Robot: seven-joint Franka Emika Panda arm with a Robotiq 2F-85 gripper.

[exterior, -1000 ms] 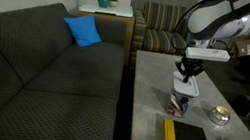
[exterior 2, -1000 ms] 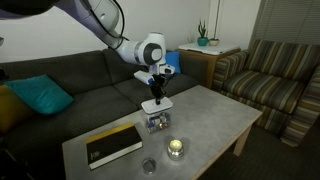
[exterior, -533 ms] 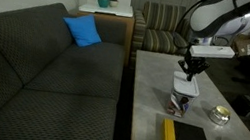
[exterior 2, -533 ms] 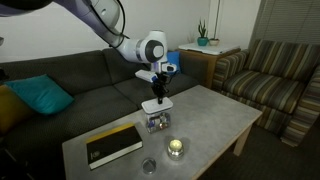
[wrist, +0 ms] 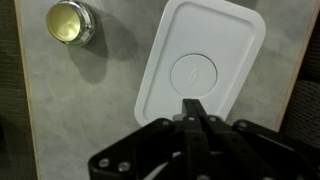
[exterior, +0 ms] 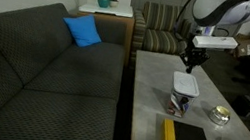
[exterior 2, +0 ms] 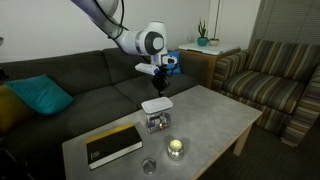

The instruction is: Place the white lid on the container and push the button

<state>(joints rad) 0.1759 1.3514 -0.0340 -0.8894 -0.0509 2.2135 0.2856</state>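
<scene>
Lid: white, seated flat on top of container, mid-counter. Gripper: fingers together, holding nothing, poised above lid and apart from it. Tin: round, yellowish, on counter near container.

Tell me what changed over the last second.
The gripper lifted up off the white lid and now hangs above it, jaws shut and holding nothing. The lid stayed seated on the container; the round tin and the dark book did not move.
</scene>
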